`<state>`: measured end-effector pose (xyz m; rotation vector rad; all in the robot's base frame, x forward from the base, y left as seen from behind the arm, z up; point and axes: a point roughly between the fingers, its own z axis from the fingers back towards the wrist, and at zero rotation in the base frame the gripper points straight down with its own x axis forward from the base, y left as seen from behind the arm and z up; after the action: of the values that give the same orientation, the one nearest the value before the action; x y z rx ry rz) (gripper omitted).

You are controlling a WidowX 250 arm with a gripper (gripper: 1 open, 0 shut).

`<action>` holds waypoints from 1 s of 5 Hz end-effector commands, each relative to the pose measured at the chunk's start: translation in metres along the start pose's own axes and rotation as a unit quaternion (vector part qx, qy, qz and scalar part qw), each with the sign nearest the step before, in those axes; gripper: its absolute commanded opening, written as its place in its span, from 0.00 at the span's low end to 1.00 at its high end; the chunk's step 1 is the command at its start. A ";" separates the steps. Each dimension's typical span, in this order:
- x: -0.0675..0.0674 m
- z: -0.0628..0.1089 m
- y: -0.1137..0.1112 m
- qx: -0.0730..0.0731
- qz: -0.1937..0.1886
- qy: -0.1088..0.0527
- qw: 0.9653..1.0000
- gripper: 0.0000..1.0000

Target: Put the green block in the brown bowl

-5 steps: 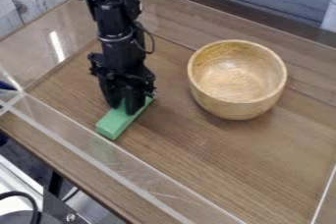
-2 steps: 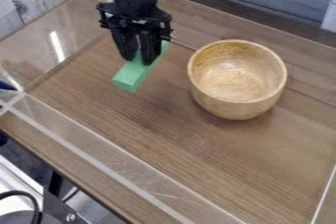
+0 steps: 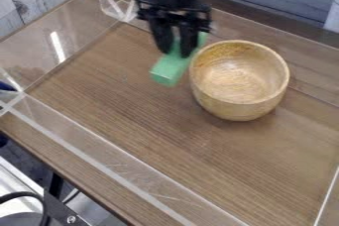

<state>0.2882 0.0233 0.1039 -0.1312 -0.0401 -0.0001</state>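
Currently the black pincer [image 3: 173, 48] points straight down and is clamped around the middle of the small flat bright green rectangular block [image 3: 169, 68]. The block hangs tilted between the fingers, clear of the brown wood-grain desk [image 3: 119, 131]. It sits just left of the round light tan wooden bowl [image 3: 240, 79], close to the bowl's near-left rim; I cannot tell whether it touches the wall. The bowl stands upright on the desk, inside empty. A clear plastic barrier [image 3: 79, 156] runs along the desk's front edge.
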 end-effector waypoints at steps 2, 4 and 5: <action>0.024 -0.011 -0.044 0.004 -0.033 -0.019 0.999 0.00; 0.029 -0.024 -0.047 0.007 -0.038 -0.011 0.999 0.00; 0.031 -0.028 -0.048 0.007 -0.040 -0.008 0.999 0.00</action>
<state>0.3096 -0.0260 0.0678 -0.1191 -0.0006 -0.0665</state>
